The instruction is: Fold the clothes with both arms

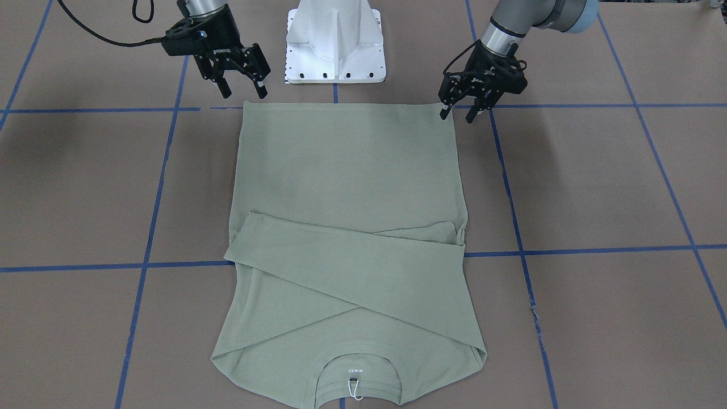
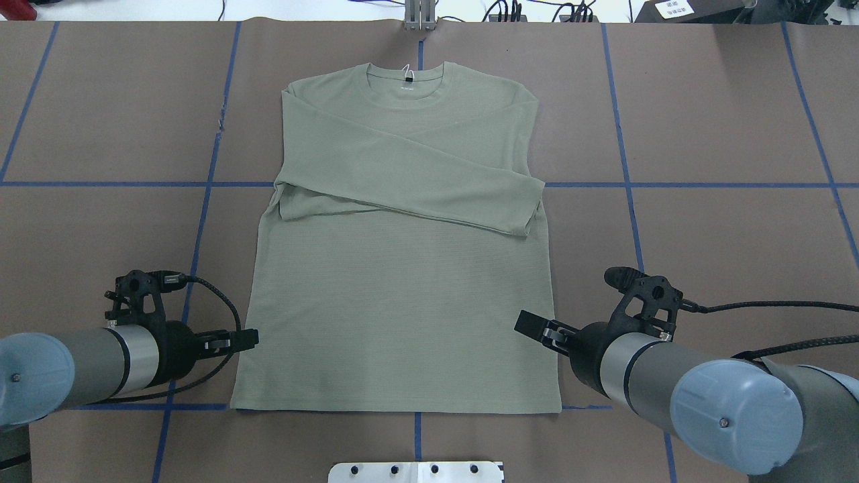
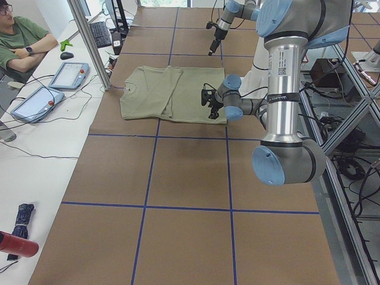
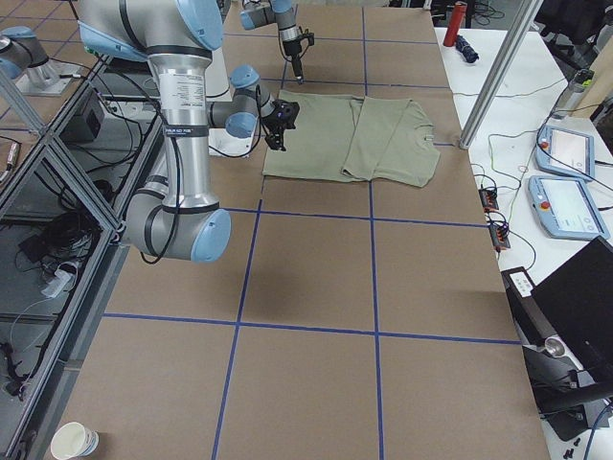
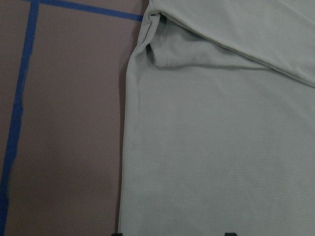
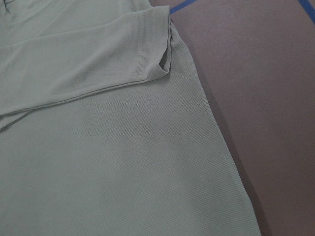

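Nearest the robot, both arms reached forward low over the table, the left arm (image 2: 80, 365) and right arm (image 2: 671, 389) each a silver-grey tube with pale blue joint caps. The left gripper (image 1: 457, 115) sat with its two black fingers spread at one hem corner; I could not tell whether a fingertip touched the cloth. The right gripper (image 1: 243, 90) was spread too, near the other corner and holding nothing.

Between them lay one sage-green shirt (image 2: 402, 302), flat on the brown paper table (image 2: 725, 235), its straight hem (image 2: 396, 408) toward the robot. The knit showed a fine grid texture on both wrist feeds. Further out, its two long sleeves (image 2: 416, 174) were folded across the chest, one crossing over the other. Farthest were the ribbed round neckline (image 2: 406, 100), a dark neck label (image 2: 408, 79) and a white string tag (image 1: 353, 391).
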